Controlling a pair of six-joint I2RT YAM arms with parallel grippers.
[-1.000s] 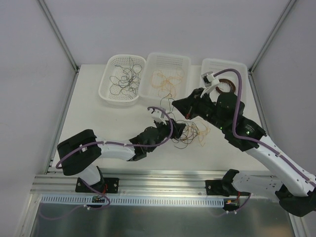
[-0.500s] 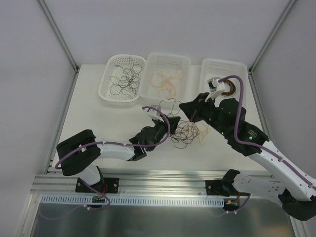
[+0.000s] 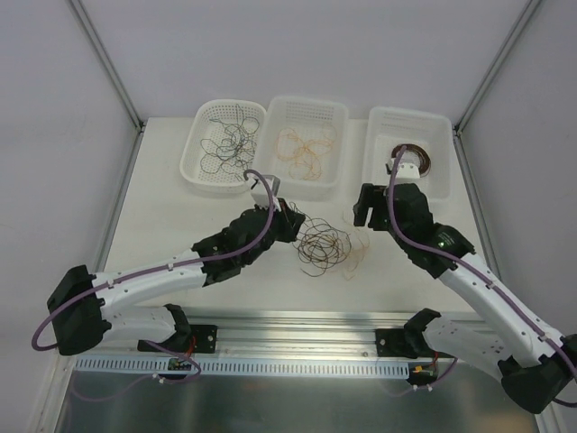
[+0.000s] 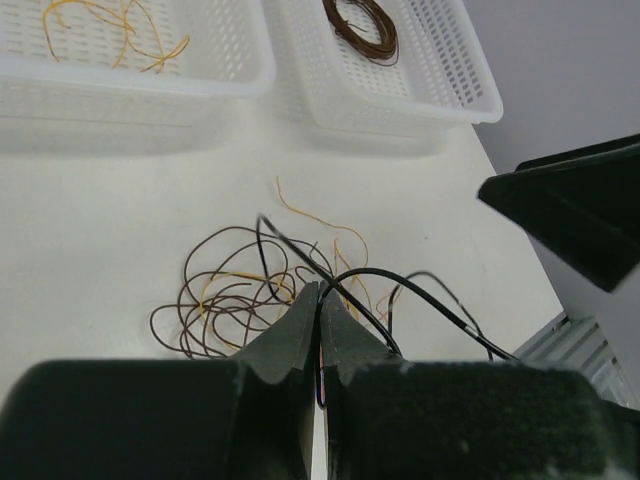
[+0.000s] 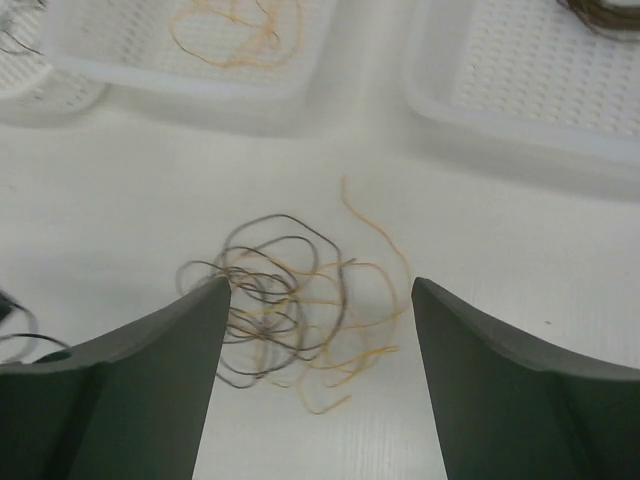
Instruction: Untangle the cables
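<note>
The cables (image 3: 325, 245) lie as a loose knot of thin brown, black and orange-yellow wires on the table between both arms. My left gripper (image 3: 293, 223) sits at the knot's left edge. In the left wrist view the left gripper (image 4: 321, 290) is shut on a black cable (image 4: 374, 271) that arcs off to the right, with the brown loops (image 4: 230, 300) just beyond the tips. My right gripper (image 3: 363, 209) hovers to the right of the knot. The right wrist view shows this gripper (image 5: 320, 290) open, holding nothing, with the tangle (image 5: 280, 300) on the table between its fingers.
Three white baskets stand along the back: the left one (image 3: 194, 153) holds black wires, the middle one (image 3: 338, 117) orange wires, the right one (image 3: 379, 135) a wound brown ring (image 3: 416, 161). The right arm's dark body (image 4: 580, 210) looms at the right of the left wrist view.
My left gripper has shut on the black cable and its arm has risen a little. My right gripper has opened, dropped the wires and drawn back right; the knot now rests on the table.
</note>
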